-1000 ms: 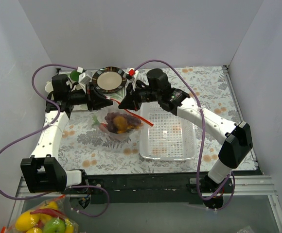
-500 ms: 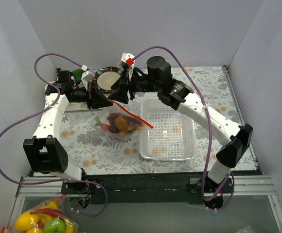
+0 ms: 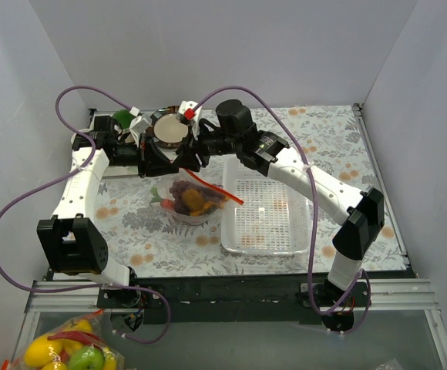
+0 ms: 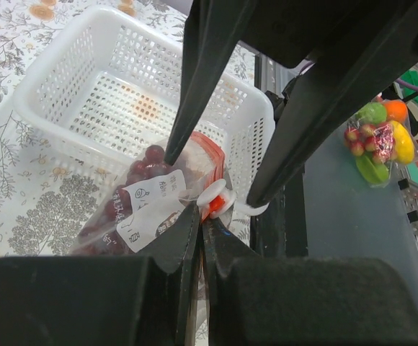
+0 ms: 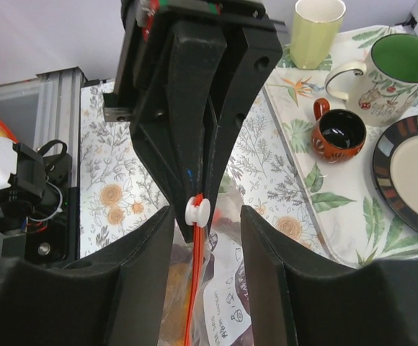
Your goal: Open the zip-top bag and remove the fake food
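The zip-top bag (image 3: 193, 196) hangs over the floral cloth, with the fake food inside: purple grapes (image 4: 148, 162) and an orange fruit (image 3: 196, 199). My left gripper (image 4: 200, 216) is shut on the bag's top edge, just beside the white slider (image 4: 215, 200) on the red zip strip (image 5: 194, 288). From the top view the left gripper (image 3: 173, 163) meets my right gripper (image 3: 191, 158) above the bag. The right gripper (image 5: 206, 210) is open. Its fingers (image 5: 140, 267) stand on either side of the slider (image 5: 197, 210) without touching it.
A clear perforated basket (image 3: 266, 216) lies right of the bag. Behind stand a dark-rimmed plate (image 3: 169, 129), a green mug (image 3: 120, 119), a yellow-green cup (image 5: 319, 29) and a small red-orange cup (image 5: 339, 133). A bag of lemons (image 3: 69, 351) lies below the table's near edge.
The right gripper has gone from shut to open and swung left to the left gripper, now straddling the slider. The left gripper stays shut on the bag's edge.
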You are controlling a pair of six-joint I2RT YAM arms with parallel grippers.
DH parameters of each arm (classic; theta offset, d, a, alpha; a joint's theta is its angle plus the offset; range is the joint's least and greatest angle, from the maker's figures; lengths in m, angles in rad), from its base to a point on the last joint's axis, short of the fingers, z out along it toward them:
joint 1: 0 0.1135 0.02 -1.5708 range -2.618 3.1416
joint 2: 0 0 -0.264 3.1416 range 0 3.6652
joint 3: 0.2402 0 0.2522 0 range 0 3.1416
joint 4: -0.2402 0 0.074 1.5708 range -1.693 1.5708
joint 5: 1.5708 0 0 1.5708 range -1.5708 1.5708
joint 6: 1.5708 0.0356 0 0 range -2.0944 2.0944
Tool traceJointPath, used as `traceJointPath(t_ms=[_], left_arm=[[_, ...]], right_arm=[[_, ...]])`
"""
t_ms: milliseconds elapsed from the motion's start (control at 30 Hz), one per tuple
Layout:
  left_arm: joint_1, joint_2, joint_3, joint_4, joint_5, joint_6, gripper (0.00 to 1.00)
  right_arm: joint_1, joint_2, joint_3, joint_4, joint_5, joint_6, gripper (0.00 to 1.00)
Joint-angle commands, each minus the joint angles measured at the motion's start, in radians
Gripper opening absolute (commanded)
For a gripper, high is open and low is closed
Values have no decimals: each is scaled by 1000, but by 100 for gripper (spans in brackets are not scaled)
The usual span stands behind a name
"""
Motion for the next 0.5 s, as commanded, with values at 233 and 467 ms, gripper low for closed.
traceJointPath(t_ms=[233,467], left_arm=[[-9,-59,24,-15,30,16,1],[-10,-57,15,-17,25,19,2]], right_arm=[[-2,28,1,31,-44,-6,42],[-2,31,14,25,-62,-1,27]])
